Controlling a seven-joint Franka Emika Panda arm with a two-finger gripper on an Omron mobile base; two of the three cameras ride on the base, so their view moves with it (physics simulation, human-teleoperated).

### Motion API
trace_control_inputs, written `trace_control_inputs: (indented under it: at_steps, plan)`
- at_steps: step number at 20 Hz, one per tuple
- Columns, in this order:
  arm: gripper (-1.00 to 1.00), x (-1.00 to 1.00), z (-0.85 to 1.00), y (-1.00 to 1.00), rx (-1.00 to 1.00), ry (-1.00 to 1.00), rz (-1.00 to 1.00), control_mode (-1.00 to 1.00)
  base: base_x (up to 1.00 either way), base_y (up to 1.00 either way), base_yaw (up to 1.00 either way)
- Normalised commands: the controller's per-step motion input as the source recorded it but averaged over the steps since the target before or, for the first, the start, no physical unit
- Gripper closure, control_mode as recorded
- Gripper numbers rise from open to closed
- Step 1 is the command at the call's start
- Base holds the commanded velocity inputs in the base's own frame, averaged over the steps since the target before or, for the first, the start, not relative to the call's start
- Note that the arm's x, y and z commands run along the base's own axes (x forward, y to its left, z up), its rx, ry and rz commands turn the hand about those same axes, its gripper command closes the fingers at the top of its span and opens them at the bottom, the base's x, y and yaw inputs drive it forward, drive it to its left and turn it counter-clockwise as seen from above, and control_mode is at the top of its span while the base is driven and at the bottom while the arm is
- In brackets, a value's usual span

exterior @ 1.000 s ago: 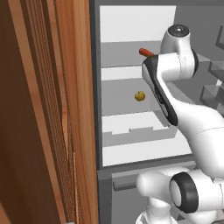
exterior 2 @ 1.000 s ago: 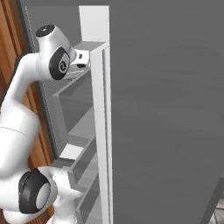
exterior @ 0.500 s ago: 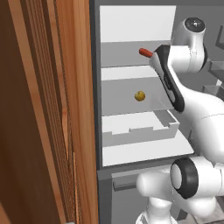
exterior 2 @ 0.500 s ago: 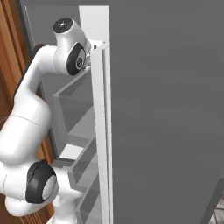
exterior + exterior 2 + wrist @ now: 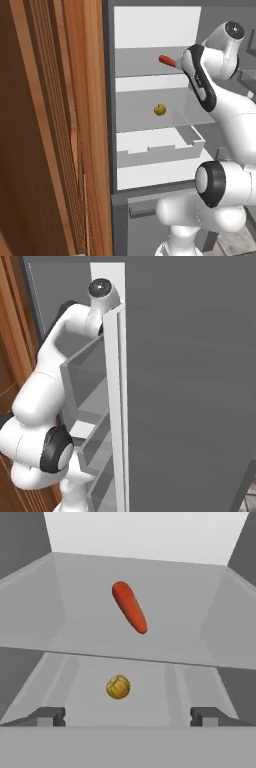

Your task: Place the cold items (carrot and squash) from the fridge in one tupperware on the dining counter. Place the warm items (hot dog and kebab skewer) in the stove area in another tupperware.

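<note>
Inside the open fridge (image 5: 150, 30), the carrot (image 5: 129, 607) lies on the upper glass shelf (image 5: 75, 627), with its thick end toward the back wall and its thin tip toward the camera in the hand view. From the left base view the carrot (image 5: 167, 61) shows as a short red-orange piece on that same shelf, just beside the white arm (image 5: 210, 75) that reaches into the fridge and covers part of it. The squash (image 5: 118, 687) is a small round yellow-brown thing on the shelf below, seen below the front edge of the upper one and well apart from the carrot; in the left base view the squash (image 5: 159, 109) sits near the middle of this lower shelf, above the pale drawer (image 5: 160, 150). The end effector (image 5: 127, 717) is released, its two dark fingertips (image 5: 50, 716) standing wide apart at the bottom of the hand view (nothing is between them), and it touches neither vegetable. A wooden panel (image 5: 60, 130) stands to the left of the fridge. From the right base view, the arm (image 5: 55, 376) bends up behind the edge of the grey fridge door (image 5: 190, 381), past the clear door bins (image 5: 85, 381).
</note>
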Motion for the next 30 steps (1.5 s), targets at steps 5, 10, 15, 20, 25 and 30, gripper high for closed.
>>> trace_control_inputs:
  at_steps: [5, 10, 15, 20, 25, 30]
  plan:
    - [-1.0, 0.52, 0.0, -0.04, 0.05, 0.01, 0.14, -1.0, 0.0, 0.0, 0.0]
    - [-1.0, 0.45, 0.0, -0.19, 0.07, 0.0, 0.16, -1.0, 0.0, 0.0, 0.0]
    - [-1.0, 0.57, -0.03, 0.0, 0.0, 0.02, 0.14, -1.0, 0.0, 0.0, 0.0]
    - [-1.0, 0.58, -0.1, 0.0, 0.0, 0.04, 0.12, -1.0, 0.0, 0.0, 0.0]
    - [-1.0, 0.6, -0.02, 0.0, 0.0, 0.01, 0.08, -1.0, 0.0, 0.0, 0.0]
    - [-1.0, 0.7, -0.21, 0.01, 0.0, 0.07, 0.05, -1.0, 0.0, 0.0, 0.0]
